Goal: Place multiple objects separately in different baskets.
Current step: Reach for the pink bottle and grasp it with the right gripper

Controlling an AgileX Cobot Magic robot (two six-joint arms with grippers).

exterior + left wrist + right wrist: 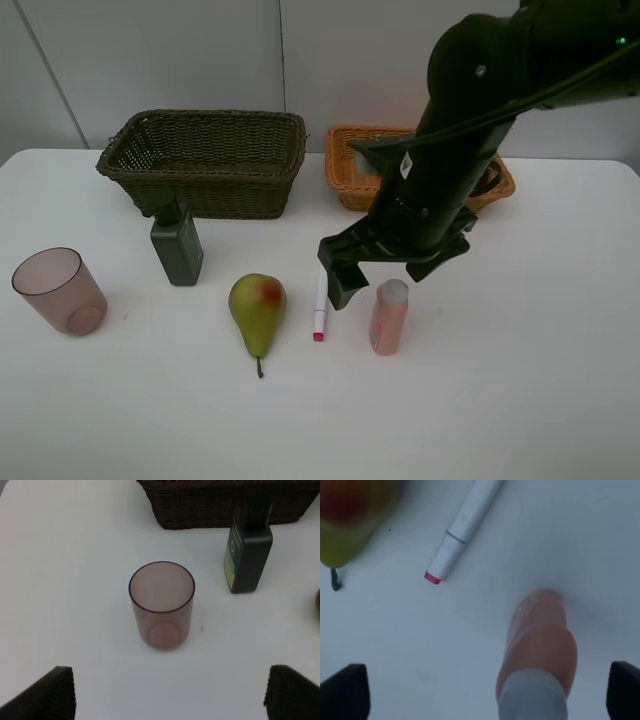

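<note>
Pear (257, 305) sits closest to you on the white table (520, 400), lying stem towards you, red blush up. I'll use it as the reference.

Marker (320, 312) lies flat just right of the pear with its pink tip facing you. Its far end is hidden behind a finger of the right gripper.

Small pink bottle (388, 320) is right of the pear, beyond the marker and apart from it, standing upright, white cap on top.

Your right gripper (383, 272) hangs over that bottle's cap with its jaws spread wide, one finger on each side. In the wrist view the bottle stands between the fingers with clear gaps. No contact, nothing held.

Mauve cup (60, 290) is well left of the pear, upright with its mouth up.

Your left gripper (170, 692) shows only in its own wrist view. Its jaws are spread wide with nothing between them, short of the cup and apart from it.

Dark green bottle (178, 250) stands upright behind and left of the pear, right at the front wall of the dark wicker basket (205, 190). Can't tell whether they touch.

That dark basket is behind-left of the pear. The light orange-tan basket (348, 185) is behind-right, separated from the dark one by a gap and mostly hidden behind the right arm.
</note>
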